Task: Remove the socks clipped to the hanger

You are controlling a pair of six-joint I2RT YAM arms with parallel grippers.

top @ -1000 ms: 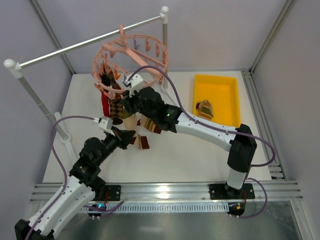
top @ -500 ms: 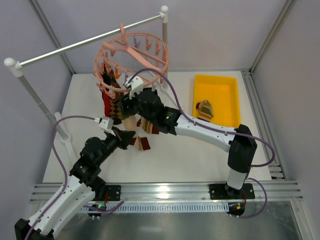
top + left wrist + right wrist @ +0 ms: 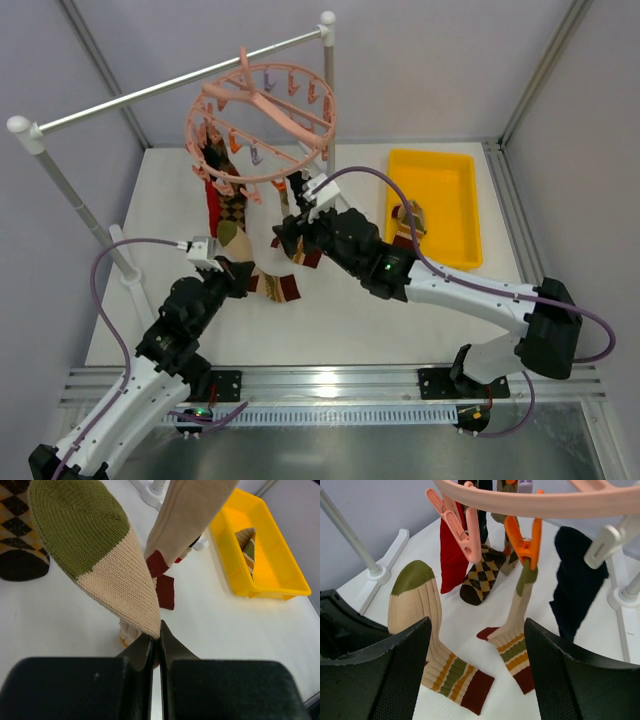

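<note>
The salmon-pink hanger (image 3: 262, 115) hangs from the rail, its ring (image 3: 545, 502) across the top of the right wrist view. Clipped below it are a red sock (image 3: 451, 555), an argyle sock (image 3: 482, 577), a dark navy sock (image 3: 577, 580) and a tan striped sock (image 3: 520, 630) on an orange clip (image 3: 522, 545). My left gripper (image 3: 159, 630) is shut on the middle of a tan sock with an olive toe (image 3: 100, 555). That sock's striped cuff (image 3: 465, 685) hangs above the table. My right gripper (image 3: 477, 625) stands open and empty, just in front of the hanger (image 3: 285, 235).
A yellow tray (image 3: 432, 170) at the back right holds one sock (image 3: 410, 217). The grey rail (image 3: 150, 92) crosses the back on white posts, whose feet (image 3: 380, 572) stand on the table near the socks.
My right gripper opened and drew back to the right, away from the hanger's clips. The olive-toed tan sock now hangs only from my left gripper, which shifted slightly left.
</note>
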